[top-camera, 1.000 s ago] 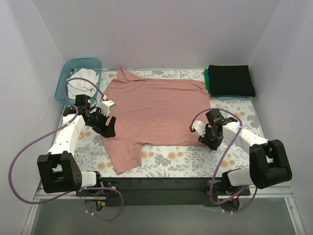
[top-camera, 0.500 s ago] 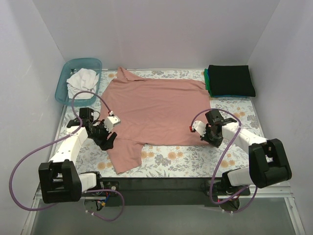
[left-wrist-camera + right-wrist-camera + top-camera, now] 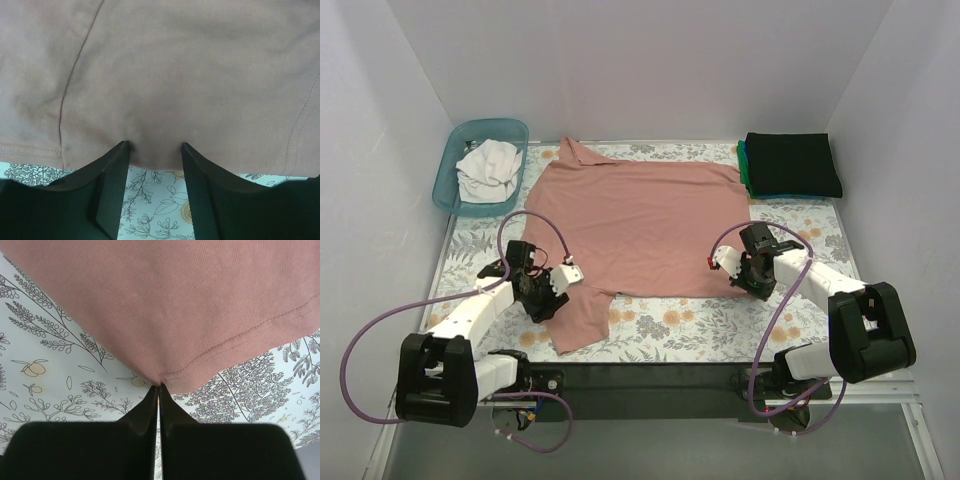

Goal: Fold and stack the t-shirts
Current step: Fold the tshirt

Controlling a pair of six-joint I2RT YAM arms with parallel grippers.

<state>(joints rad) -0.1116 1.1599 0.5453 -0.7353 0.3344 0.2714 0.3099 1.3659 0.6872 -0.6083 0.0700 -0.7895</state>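
Note:
The large dusty-pink t-shirt [image 3: 645,220] lies spread flat mid-table. My left gripper [image 3: 550,298] sits at its near-left sleeve. In the left wrist view that gripper [image 3: 155,147] is open, and the pink fabric edge [image 3: 160,100] bulges between the fingertips. My right gripper [image 3: 750,284] is at the shirt's near-right corner. In the right wrist view it [image 3: 159,385] is shut on the stitched hem corner [image 3: 200,315]. A folded black t-shirt [image 3: 792,165] lies on a teal-green one [image 3: 744,168] at the back right. A white t-shirt [image 3: 488,168] is crumpled in the basket.
The translucent teal basket [image 3: 478,130] stands at the back left corner. The table wears a floral cloth [image 3: 720,325]. White walls enclose the left, back and right. Purple cables loop over both arms.
My left arm has come down the shirt's left side toward the near edge, jaws narrowing round the sleeve edge. My right gripper has shut on the hem corner.

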